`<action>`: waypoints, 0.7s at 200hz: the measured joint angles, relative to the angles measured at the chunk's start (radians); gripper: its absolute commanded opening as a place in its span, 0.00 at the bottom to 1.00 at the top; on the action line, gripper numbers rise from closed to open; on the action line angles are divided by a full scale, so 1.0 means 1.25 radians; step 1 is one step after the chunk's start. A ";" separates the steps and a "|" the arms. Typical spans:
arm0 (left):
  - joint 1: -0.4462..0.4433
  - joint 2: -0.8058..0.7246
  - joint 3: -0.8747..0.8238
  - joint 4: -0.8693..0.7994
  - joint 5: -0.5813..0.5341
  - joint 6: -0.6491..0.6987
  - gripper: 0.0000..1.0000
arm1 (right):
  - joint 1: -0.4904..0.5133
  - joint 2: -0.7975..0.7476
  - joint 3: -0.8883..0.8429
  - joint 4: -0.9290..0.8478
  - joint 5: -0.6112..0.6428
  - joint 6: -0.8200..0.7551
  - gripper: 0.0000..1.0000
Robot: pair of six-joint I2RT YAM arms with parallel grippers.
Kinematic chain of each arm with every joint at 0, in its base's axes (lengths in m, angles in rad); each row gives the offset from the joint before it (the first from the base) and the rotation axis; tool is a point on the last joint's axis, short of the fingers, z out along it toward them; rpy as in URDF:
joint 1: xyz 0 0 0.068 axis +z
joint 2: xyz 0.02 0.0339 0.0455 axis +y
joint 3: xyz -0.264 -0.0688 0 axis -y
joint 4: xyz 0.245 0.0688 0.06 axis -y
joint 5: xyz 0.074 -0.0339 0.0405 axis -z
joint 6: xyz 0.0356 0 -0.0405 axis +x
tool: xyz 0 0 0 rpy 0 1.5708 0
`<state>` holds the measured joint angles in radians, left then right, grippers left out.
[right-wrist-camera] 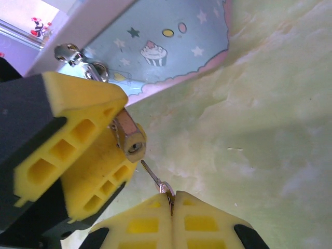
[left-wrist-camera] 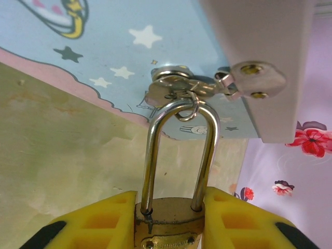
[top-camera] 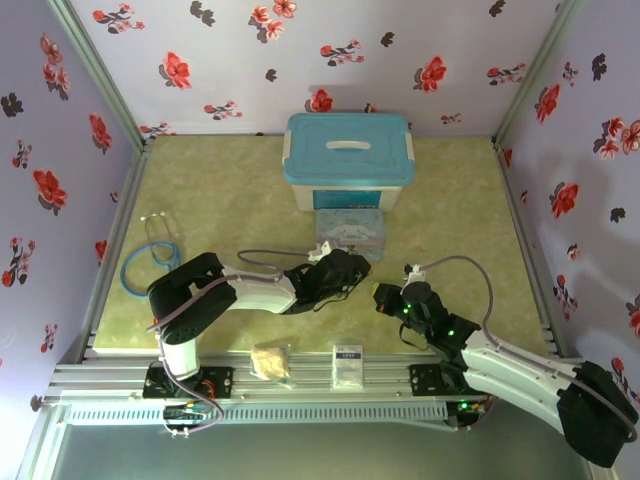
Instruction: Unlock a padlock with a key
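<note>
Right fingers (right-wrist-camera: 199, 228), near, pressed together on the key (right-wrist-camera: 154, 177): judged thin, stiff, slippery, best held by its bow. Its tip sits just short of the padlock (left-wrist-camera: 167, 224), whose body is clamped between the left fingers (left-wrist-camera: 98, 223); judged small, rigid, light. Shackle (left-wrist-camera: 149, 155) passes through the hasp (left-wrist-camera: 179, 85) of the blue tin (left-wrist-camera: 104, 46) beyond.

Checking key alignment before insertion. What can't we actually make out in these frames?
1. Left wrist view: the lower body of the padlock is cut off by the bottom edge of the picture.
2. Right wrist view: the head of the key is buried between the fingers of the right gripper. Whether its tip touches the keyhole is unclear.
3. Top view: padlock and key are too small and are masked by the grippers.
</note>
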<state>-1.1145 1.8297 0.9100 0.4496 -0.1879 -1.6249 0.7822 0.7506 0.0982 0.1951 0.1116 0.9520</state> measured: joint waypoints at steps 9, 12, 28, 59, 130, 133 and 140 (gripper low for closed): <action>0.000 0.000 0.000 0.002 -0.002 -0.001 0.00 | 0.000 0.004 0.000 0.002 0.001 0.002 0.00; 0.000 0.000 0.000 0.003 -0.003 -0.001 0.00 | 0.000 0.004 0.000 0.002 0.002 0.002 0.00; 0.000 0.000 0.000 0.008 -0.003 -0.004 0.00 | 0.000 0.004 0.000 0.013 0.007 0.008 0.00; 0.000 0.000 0.000 0.014 -0.005 -0.014 0.00 | 0.000 -0.001 0.000 0.023 0.017 0.016 0.00; 0.000 0.000 0.000 0.032 -0.008 -0.019 0.00 | -0.002 0.002 0.000 0.042 0.038 0.029 0.00; 0.000 0.000 -0.001 0.033 -0.008 -0.019 0.00 | -0.002 0.002 -0.001 0.043 0.038 0.029 0.00; 0.000 0.000 -0.002 0.036 -0.009 -0.021 0.00 | -0.002 -0.004 -0.001 0.043 0.039 0.029 0.00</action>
<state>-1.1145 1.8301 0.9077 0.4950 -0.1986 -1.6508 0.7803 0.7456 0.0975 0.2493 0.1608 0.9886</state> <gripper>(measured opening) 0.282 0.042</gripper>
